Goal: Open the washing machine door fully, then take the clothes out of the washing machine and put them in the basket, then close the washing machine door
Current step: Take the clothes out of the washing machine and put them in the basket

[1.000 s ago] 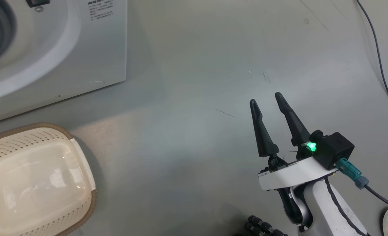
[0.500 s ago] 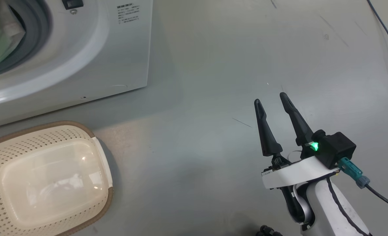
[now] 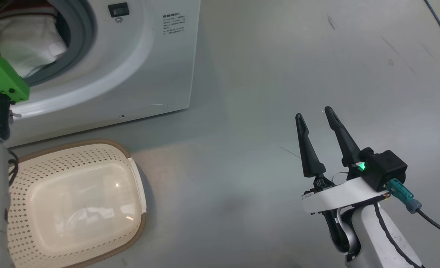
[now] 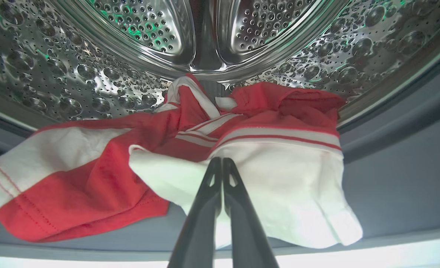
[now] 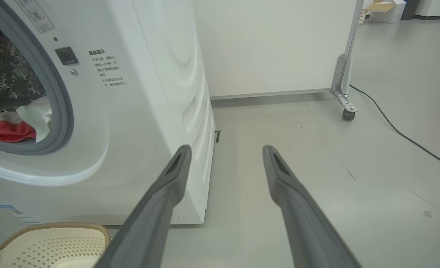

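My left gripper (image 4: pixel 221 160) is inside the steel drum (image 4: pixel 93 74) of the washing machine (image 3: pixel 160 74). It is shut, with its tips pinched on a white panel of the red and white clothes (image 4: pixel 286 178). The clothes drape over the grey gasket (image 4: pixel 409 175) towards the opening. The head view shows the clothes (image 3: pixel 26 41) in the opening, behind my left arm's green part (image 3: pixel 0 78). The cream basket (image 3: pixel 78 201) stands on the floor below the opening. My right gripper (image 3: pixel 314 112) hovers open over bare floor to the right, holding nothing. The washing machine door is out of view.
In the right wrist view, the washing machine (image 5: pixel 149 111) is on the left with the basket (image 5: pixel 56 238) at its foot. A white partition on a caster (image 5: pixel 348 113) stands behind. A black cable (image 5: pixel 391 126) crosses the grey floor at right.
The head camera has swung left, so the machine and basket sit further right in the picture. My left arm's green part has come into view. The right gripper stays open.
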